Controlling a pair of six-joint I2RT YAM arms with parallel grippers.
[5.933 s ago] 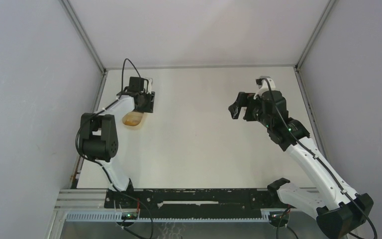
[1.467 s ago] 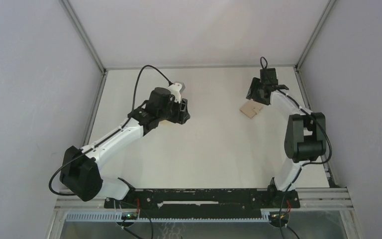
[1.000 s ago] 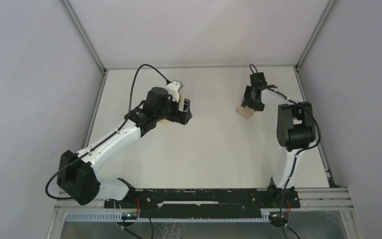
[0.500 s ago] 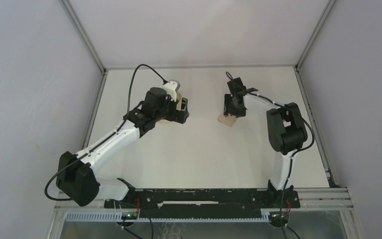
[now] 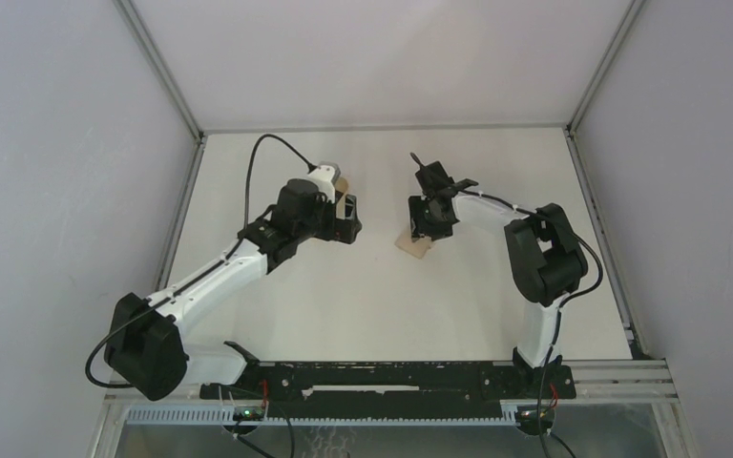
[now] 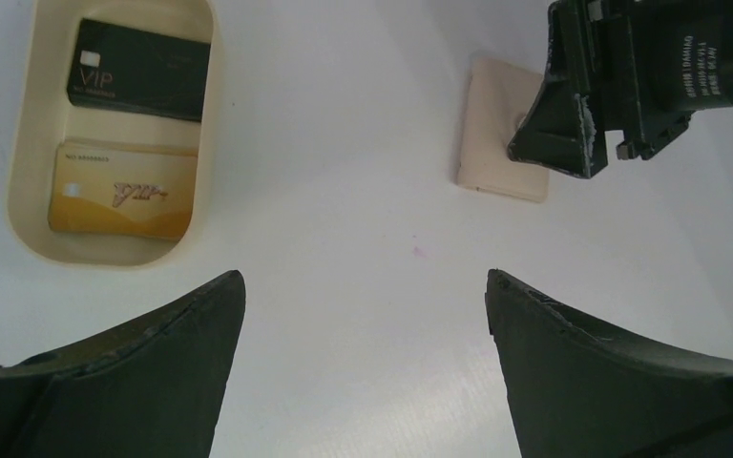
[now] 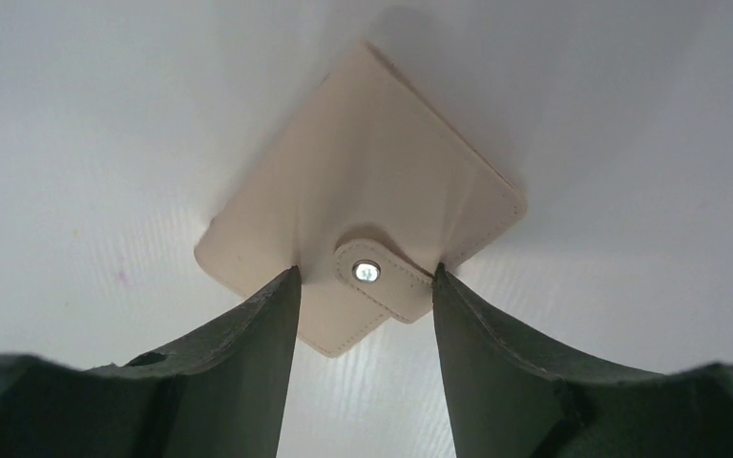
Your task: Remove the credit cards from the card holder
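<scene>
Tan card holder [image 7: 344, 191]: held bowed in the right end effector near the white worktop's centre, closed, snap tab [image 7: 387, 279] fastened. No credit cards are seen protruding, so whether any are inside cannot be told.

Right end effector [image 7: 364, 275]: jaws apart, set astride the tab with the tips at the holder's edges. The holder is clamped between them.

Left end effector [image 6: 365, 281]: jaws spread wide and empty, hovering between the holder and an oval cream tray [image 6: 208, 124]. A black card [image 6: 138, 69] and a gold card [image 6: 124, 189] are laid in the tray.

Step in hand, as judged: the held holder is being brought toward the left end effector.
</scene>
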